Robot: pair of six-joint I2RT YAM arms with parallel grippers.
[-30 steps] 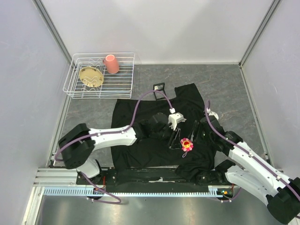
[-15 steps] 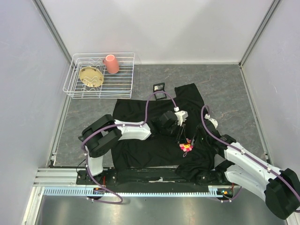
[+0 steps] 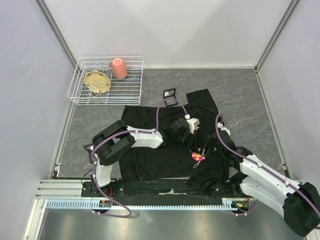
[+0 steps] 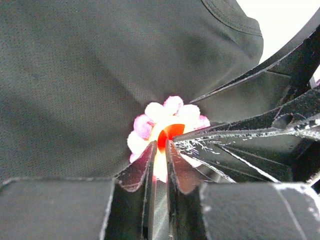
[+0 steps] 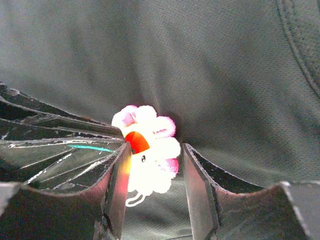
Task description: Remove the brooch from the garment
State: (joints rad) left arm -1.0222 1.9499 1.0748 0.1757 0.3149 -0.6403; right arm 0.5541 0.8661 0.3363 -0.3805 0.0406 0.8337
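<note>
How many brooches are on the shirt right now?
1. A pink flower brooch sits on the near-right part of the garment, between the left gripper and the right gripper. Folds could hide others.

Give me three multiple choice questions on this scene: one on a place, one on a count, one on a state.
1. Where is the pink cup? A on a shelf; B in the white wire basket; C in a drawer.
2. How many things lie in that basket? A one; B two; C four.
3. How do the fingers of the right gripper stand? A shut on nothing; B apart, the fluffy pink and white flower brooch between them; C clamped on the cup.

Answers: B, the cup lies inside the wire walls; B, only the cup and a tan round dish; B, the right wrist view shows a finger on each side.
</note>
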